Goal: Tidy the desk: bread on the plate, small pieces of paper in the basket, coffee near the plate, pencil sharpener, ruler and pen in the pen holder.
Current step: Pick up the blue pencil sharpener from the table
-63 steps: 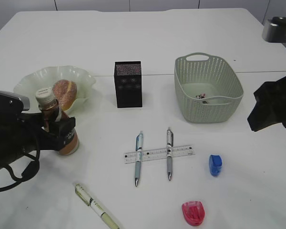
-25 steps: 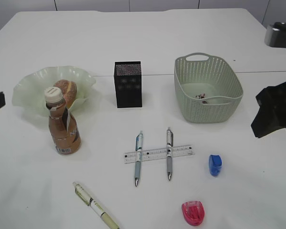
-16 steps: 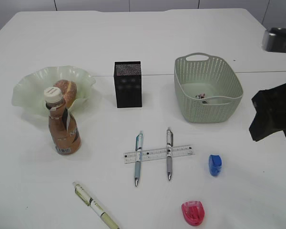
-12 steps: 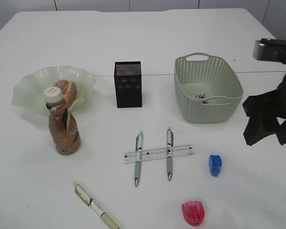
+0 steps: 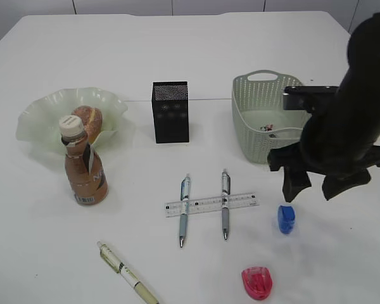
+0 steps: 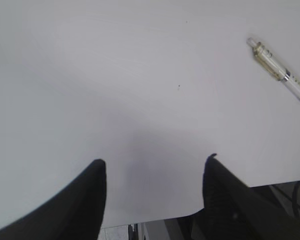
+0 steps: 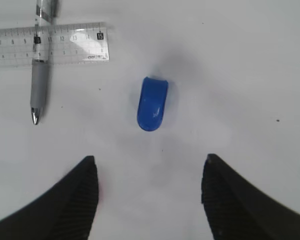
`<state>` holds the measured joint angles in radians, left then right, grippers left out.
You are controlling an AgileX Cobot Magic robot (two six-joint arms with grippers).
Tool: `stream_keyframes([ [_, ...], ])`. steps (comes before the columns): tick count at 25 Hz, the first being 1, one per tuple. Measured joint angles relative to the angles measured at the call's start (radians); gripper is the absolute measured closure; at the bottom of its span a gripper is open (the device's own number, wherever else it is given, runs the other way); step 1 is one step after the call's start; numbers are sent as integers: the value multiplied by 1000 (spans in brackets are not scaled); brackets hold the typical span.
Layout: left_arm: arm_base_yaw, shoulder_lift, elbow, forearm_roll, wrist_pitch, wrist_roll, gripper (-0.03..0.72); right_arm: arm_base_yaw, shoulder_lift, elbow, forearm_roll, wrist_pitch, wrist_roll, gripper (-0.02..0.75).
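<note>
The bread (image 5: 87, 120) lies in the wavy green plate (image 5: 44, 117), and the coffee (image 5: 83, 171) stands just in front of it. On the desk (image 5: 177, 50) the black pen holder (image 5: 170, 112) and the basket (image 5: 253, 120), with paper scraps (image 5: 266, 128) inside, stand at the back. The ruler (image 5: 210, 204) lies across two pens (image 5: 184, 209) (image 5: 225, 202). My right gripper (image 5: 313, 187) hovers open just above the blue pencil sharpener (image 5: 285, 218) (image 7: 152, 104), with its jaws apart and empty (image 7: 150, 160). My left gripper (image 6: 155, 160) is open over the desk's front edge.
A red pencil sharpener (image 5: 256, 282) lies near the front edge. A third pen (image 5: 126, 273) (image 6: 280, 75) lies slanted at the front left. The ruler's end (image 7: 50, 44) and a grey pen (image 7: 40, 75) lie left of the blue sharpener.
My right arm has swung in from the right edge to above the blue sharpener. The left gripper let go of the coffee and drew out of the exterior view.
</note>
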<state>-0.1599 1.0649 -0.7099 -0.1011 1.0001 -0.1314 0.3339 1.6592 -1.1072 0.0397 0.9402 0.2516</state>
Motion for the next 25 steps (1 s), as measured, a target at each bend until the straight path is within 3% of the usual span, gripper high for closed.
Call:
stream_keyframes([
  [25,0,0,-6,-7,25,0,252,14,296,-86,-27,-109,45,261],
])
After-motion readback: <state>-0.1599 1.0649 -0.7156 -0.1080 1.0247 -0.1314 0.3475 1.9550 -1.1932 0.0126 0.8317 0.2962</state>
